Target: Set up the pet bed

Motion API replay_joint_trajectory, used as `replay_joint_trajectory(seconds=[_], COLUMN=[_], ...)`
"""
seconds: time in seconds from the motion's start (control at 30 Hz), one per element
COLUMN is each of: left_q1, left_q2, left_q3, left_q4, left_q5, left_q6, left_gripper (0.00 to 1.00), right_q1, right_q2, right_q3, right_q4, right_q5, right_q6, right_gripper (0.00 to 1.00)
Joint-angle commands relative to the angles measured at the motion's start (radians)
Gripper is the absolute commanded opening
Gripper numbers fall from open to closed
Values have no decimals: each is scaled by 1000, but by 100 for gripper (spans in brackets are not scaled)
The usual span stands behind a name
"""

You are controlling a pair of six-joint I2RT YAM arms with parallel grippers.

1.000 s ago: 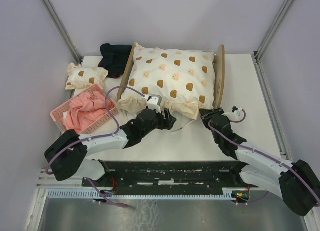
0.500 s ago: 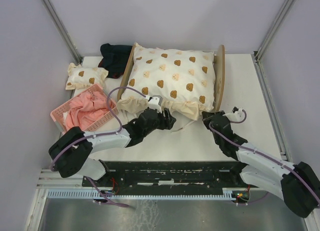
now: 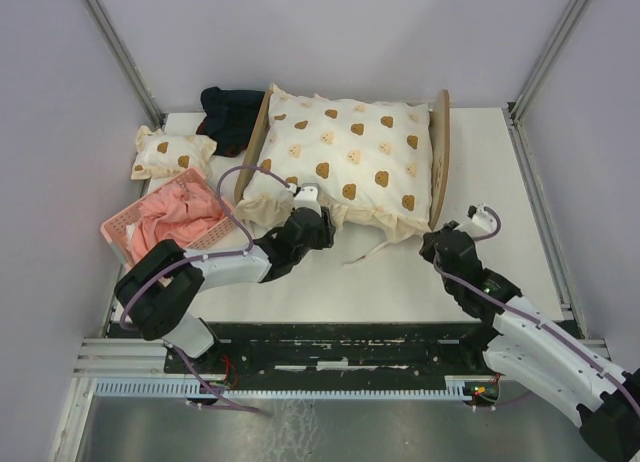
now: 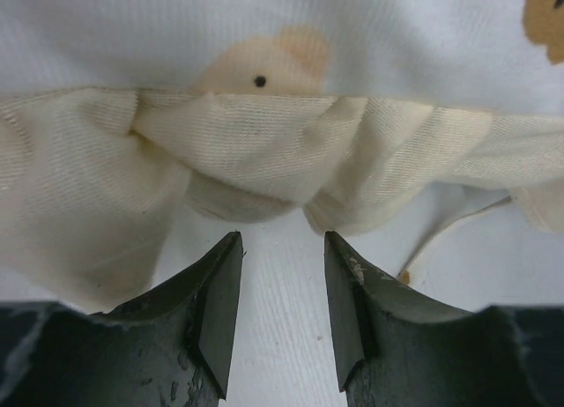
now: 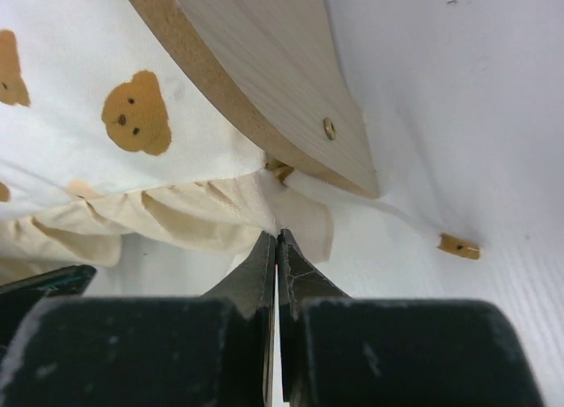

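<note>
The pet bed's plywood frame (image 3: 441, 152) stands at the back of the table, and a cream bear-print quilt (image 3: 345, 157) covers it. The striped mattress is hidden. My left gripper (image 3: 316, 222) is open at the quilt's near frill. In the left wrist view the frill (image 4: 264, 151) lies just ahead of the open gripper (image 4: 282, 248), with bare table between the fingers. My right gripper (image 3: 433, 244) is shut at the quilt's near right corner. In the right wrist view its tips (image 5: 278, 244) pinch the frill (image 5: 176, 218) below the wooden end board (image 5: 264, 81).
A pink basket (image 3: 118, 234) holding pink cloth (image 3: 170, 222) stands at the left. A small bear-print pillow (image 3: 172, 152) and a dark cloth (image 3: 232, 112) lie behind it. A cord with a wooden toggle (image 5: 460, 246) trails on the table by the end board.
My right gripper has drawn back toward the near right, and the quilt's corner has come with it. My left gripper has moved down and left to the frill.
</note>
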Motion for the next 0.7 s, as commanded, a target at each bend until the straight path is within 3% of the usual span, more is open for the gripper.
replay_joint_trajectory(seconds=[0.0, 0.17, 0.33, 0.47, 0.67], left_q1=[5, 5, 7, 21, 45], left_q2=[-10, -74, -198, -300, -448], left_q3=[29, 8, 45, 67, 108], left_q4=[6, -25, -178, -295, -455], left_q5=[-22, 5, -52, -105, -91], left_q6=[15, 0, 31, 66, 99], left_gripper=[49, 50, 60, 68, 80], right_q1=[-2, -7, -11, -10, -10], right_q2=[44, 131, 142, 108, 36], right_q3=[77, 133, 191, 239, 292], right_q4=[-110, -124, -217, -301, -398], right_q5=[58, 86, 177, 196, 85], right_q6=[-158, -242, -287, -330, -422], right_gripper=[2, 3, 8, 29, 49])
